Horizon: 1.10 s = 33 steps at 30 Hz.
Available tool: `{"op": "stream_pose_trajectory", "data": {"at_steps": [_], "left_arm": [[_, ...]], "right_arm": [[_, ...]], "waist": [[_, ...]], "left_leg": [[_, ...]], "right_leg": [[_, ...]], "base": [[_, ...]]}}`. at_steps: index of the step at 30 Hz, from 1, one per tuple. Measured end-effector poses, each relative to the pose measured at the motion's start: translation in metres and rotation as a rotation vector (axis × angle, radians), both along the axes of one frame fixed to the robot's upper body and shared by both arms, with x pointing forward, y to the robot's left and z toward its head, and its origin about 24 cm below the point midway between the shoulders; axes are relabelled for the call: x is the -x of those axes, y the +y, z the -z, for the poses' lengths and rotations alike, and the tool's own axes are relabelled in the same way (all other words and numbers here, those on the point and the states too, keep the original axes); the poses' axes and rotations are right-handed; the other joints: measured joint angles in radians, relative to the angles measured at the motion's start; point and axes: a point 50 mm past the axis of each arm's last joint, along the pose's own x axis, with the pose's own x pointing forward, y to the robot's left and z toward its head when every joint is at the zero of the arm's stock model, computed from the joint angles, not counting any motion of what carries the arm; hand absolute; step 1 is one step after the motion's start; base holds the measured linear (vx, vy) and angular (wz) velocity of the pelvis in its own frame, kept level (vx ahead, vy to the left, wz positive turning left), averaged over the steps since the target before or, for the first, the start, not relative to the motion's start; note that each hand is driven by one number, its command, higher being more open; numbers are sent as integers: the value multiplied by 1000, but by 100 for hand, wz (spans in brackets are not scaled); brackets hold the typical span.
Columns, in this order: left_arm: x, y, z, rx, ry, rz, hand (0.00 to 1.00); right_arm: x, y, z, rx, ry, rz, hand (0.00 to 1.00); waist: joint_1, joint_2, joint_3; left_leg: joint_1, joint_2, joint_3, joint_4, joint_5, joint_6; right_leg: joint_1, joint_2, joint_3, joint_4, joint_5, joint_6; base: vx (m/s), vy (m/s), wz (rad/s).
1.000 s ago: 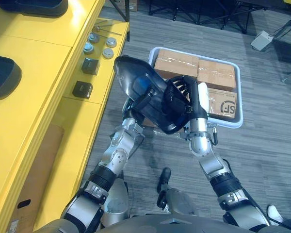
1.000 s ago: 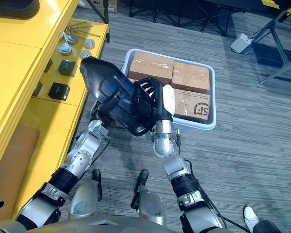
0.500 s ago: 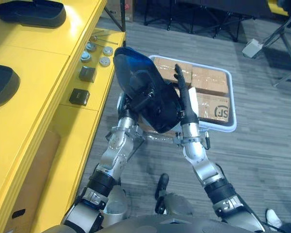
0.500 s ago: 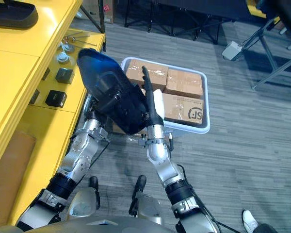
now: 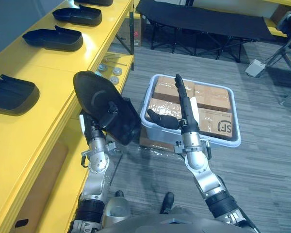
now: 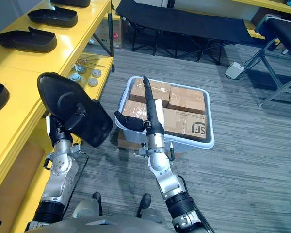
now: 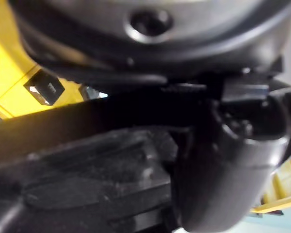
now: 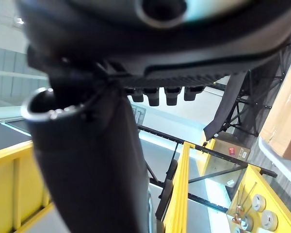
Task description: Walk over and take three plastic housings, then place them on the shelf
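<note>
Judging by the layout, placing step in hand. Advise swinging toward a bare stretch of the yellow shelf [image 5: 39, 73], well away from the grey bin [image 6: 212, 121]; lowering the black housing [image 5: 92, 92] level; letting go only once seated. Noted housing tilted, raised just beside the shelf edge, clamped in left hand [image 6: 76, 115]; right hand [image 5: 183, 116] empty above the bin, fingers straight. Counted: one shelf, one bin, four boxes [image 5: 213, 97] inside, four shelved housings [image 5: 53, 39], farthest cut off, one held.
</note>
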Motion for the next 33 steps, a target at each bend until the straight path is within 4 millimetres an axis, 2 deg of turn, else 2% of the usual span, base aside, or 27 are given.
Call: {"op": "stream_pose_trajectory", "data": {"at_steps": [5, 8, 10, 12, 16, 22, 28, 32, 33], "left_arm": [[5, 3, -10, 0, -75, 4, 0], [7, 5, -23, -14, -155, 51, 0], [9, 5, -43, -47, -258, 130, 0], [11, 4, -57, -85, -332, 190, 0], [18, 0, -85, -135, -476, 354, 0], [20, -8, -85, -201, -474, 539, 0], [21, -16, -75, -255, -373, 702, 0], [21, -16, -71, -264, -333, 737, 0], [21, -16, -71, -265, -328, 744, 0]], "right_arm": [[5, -3, -2, -100, 48, -111, 100], [8, -6, 3, -151, 116, -273, 100], [12, -8, 9, -159, 177, -392, 100], [14, -9, 13, -164, 211, -439, 100], [15, -13, 15, -139, 239, -506, 100], [15, -17, 15, -120, 241, -529, 100], [15, -18, 15, -113, 240, -528, 100], [15, -18, 15, -99, 241, -535, 100], [15, -19, 15, -97, 241, -535, 0]], "waist": [[-2, 4, -24], [-2, 5, -25], [-1, 6, -27], [1, 8, -29], [1, 30, -48], [-2, 39, -79], [-2, 27, -96], [-2, 27, -97], [-2, 27, -97]], "left_leg": [[12, 3, 4, -11, 0, -1], [30, 4, 8, -18, 0, -1], [33, 4, 8, -25, 1, -2], [35, 4, 7, -30, 1, -3], [43, 2, 9, -45, 6, -3], [64, 4, 19, -74, 12, -6], [71, 4, 29, -80, 13, -5], [71, 3, 28, -80, 15, -5], [71, 3, 28, -80, 16, -5]], "right_leg": [[4, 3, 3, -1, -7, -5], [16, 4, 5, -1, -14, -10], [17, 4, 4, -1, -16, -11], [17, 4, 2, -1, -18, -12], [17, 4, 0, -1, -23, -13], [19, 8, 5, -1, -18, 0], [19, 7, 12, -1, -18, 2], [19, 7, 11, -1, -20, 1], [19, 7, 11, -1, -23, -2]], "base": [[8, 5, -2], [2, 7, -3], [0, 0, 0], [0, 0, 0], [18, 10, -1], [36, 11, -6], [1, 8, -3], [0, 0, 0], [0, 0, 0]]}}
